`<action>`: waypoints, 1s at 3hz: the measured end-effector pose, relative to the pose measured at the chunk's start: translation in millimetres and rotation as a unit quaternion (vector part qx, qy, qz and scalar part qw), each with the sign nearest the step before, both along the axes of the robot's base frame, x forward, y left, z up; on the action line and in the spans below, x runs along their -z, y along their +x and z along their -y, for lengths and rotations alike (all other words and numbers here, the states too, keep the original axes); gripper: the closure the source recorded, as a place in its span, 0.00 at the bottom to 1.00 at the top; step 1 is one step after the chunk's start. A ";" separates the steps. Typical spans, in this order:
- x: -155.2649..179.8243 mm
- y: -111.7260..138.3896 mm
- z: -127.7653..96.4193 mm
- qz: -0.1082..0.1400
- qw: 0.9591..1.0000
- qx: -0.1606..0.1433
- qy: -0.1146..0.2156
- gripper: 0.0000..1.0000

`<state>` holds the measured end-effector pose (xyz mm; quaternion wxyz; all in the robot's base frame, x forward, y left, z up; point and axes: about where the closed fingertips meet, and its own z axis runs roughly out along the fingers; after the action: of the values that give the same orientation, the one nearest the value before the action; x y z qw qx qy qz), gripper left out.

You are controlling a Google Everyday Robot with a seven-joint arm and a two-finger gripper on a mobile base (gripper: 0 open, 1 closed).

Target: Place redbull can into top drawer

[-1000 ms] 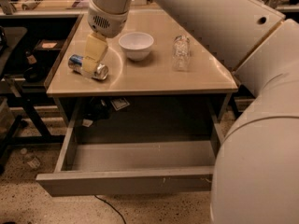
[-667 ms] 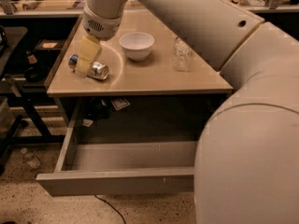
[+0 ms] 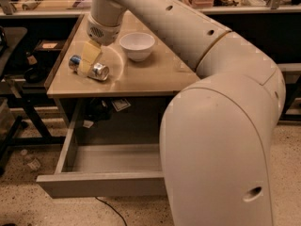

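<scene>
The redbull can [image 3: 99, 71] lies on its side on the left part of the tan table [image 3: 155, 76], its shiny end facing me. My gripper [image 3: 88, 61] hangs from the arm's wrist [image 3: 104, 25] and is down over the middle of the can, with a yellowish pad across it. The top drawer [image 3: 101, 185] is pulled open below the table's front edge. Its grey inside [image 3: 117, 158] shows a black object and white cards at the back left; my arm hides its right part.
A white bowl [image 3: 137, 45] stands on the table right of the can. My large arm body [image 3: 221, 140] fills the right half of the view. Dark shelves and clutter [image 3: 28, 65] are at the left, and a cable [image 3: 110, 211] lies on the floor.
My arm's bulk has swung further into view and now covers the glass jar and the drawer's right part. The gripper stays over the can, which has not moved.
</scene>
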<state>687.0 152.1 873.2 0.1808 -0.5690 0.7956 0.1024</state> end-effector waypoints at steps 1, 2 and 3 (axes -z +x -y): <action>0.5 0.2 -0.1 0.000 1.000 0.000 0.000 0.00; 18.4 0.1 -13.0 -0.013 1.000 0.008 0.006 0.00; 32.7 2.9 -21.3 -0.024 1.000 0.012 0.010 0.00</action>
<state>689.8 173.4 840.5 0.1686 -0.5550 0.8055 0.1214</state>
